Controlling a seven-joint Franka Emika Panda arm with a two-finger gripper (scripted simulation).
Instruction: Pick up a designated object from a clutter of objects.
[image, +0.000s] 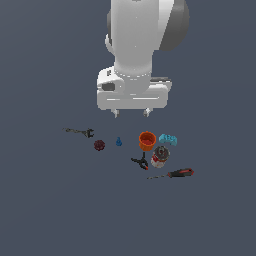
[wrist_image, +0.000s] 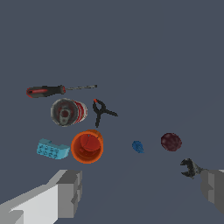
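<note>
The designated object, a small dark maroon bumpy ball (image: 99, 145) (wrist_image: 171, 141), lies on the grey floor toward the exterior view's left of the clutter. My gripper (image: 131, 113) (wrist_image: 142, 192) hangs open well above the items, its fingertips (image: 116, 114) spread wide with nothing between them. In the exterior view it hovers above the gap between the tiny blue piece (image: 119, 142) (wrist_image: 138, 146) and the orange cup (image: 147, 141) (wrist_image: 87, 146). The ball is off to the side of the gripper, untouched.
A light blue block (image: 168, 139) (wrist_image: 53, 149), silver-red can (image: 160, 156) (wrist_image: 68, 112), black clamp (image: 140, 162) (wrist_image: 101, 111) and red-handled screwdriver (image: 175, 173) (wrist_image: 54, 90) crowd the exterior view's right. A dark wrench (image: 80, 132) (wrist_image: 190, 168) lies beyond the ball on the exterior view's left.
</note>
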